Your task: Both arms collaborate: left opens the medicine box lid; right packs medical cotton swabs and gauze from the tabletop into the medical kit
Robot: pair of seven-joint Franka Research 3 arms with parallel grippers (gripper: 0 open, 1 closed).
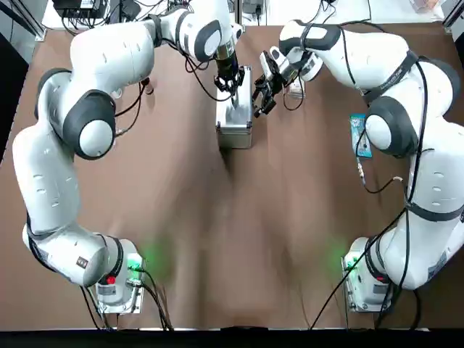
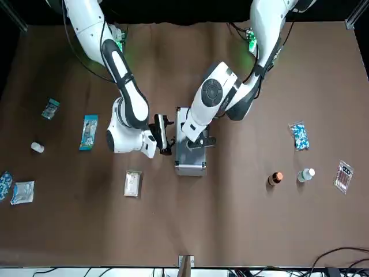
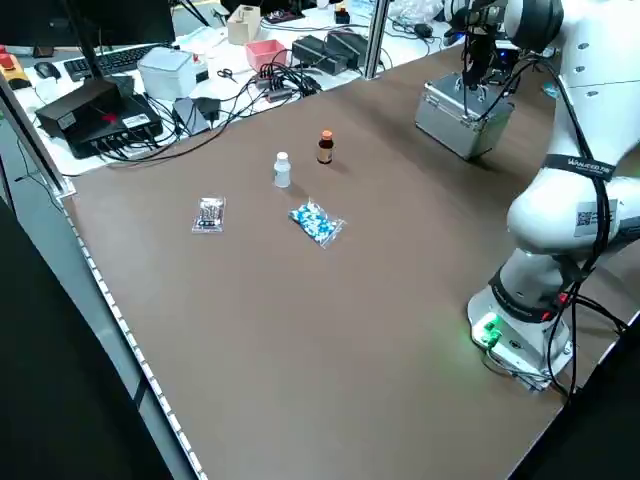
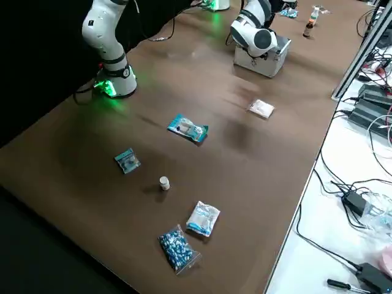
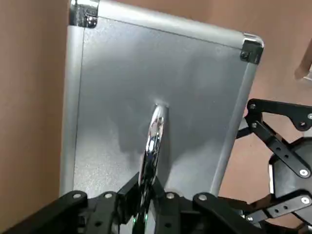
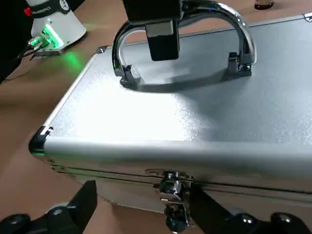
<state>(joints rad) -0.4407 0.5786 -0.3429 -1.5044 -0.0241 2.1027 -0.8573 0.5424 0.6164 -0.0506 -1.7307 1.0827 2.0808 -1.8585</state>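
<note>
Medical kit [image 6: 204, 112]: left hand [image 5: 142, 192] grips handle [image 5: 155, 134]; wrist view: open right hand [image 6: 142, 192] beside latch [image 6: 171, 187].

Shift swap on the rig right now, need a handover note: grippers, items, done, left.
Left gripper: shut on the carry handle, over the lid.
Right gripper: open, at the case's side, one finger beside the latch. Can't tell if that latch is undone.
Medical kit: on the table, lid down.
Swabs: blue packet, on the table to the robot's right of the kit.
Gauze: same side, closer to the kit and farther from the robot's bases.
Done: handle gripped; nothing opened.
Left: free latches if fastened, open lid, pack swabs and gauze.
</note>
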